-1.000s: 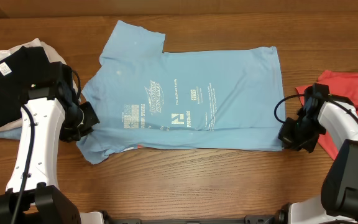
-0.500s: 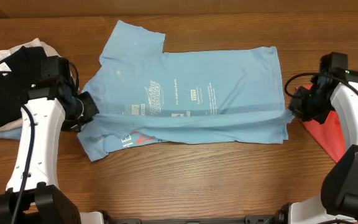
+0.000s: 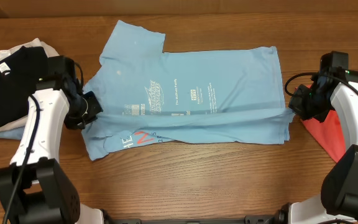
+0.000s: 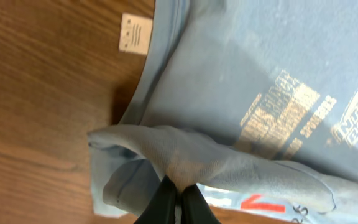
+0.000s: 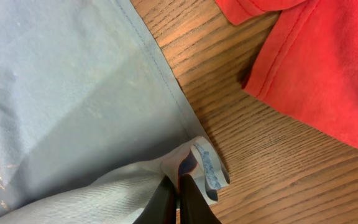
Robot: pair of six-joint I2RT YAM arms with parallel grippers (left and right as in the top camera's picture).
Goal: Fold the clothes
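Folding shirt (image 3: 191, 81): centre of counter (image 3: 185, 180), front edge doubled back.
Left gripper (image 4: 178, 196): closed, pinching shirt's left fold.
Right gripper (image 5: 178, 193): closed, pinching shirt's right corner.
Red garment (image 5: 328, 62): right edge.

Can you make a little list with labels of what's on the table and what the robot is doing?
being folded: blue T-shirt, near edge folded up
left tool: shut on blue T-shirt
right tool: shut on blue T-shirt corner
left side: black garment
right side: red shirt
surface: wooden table
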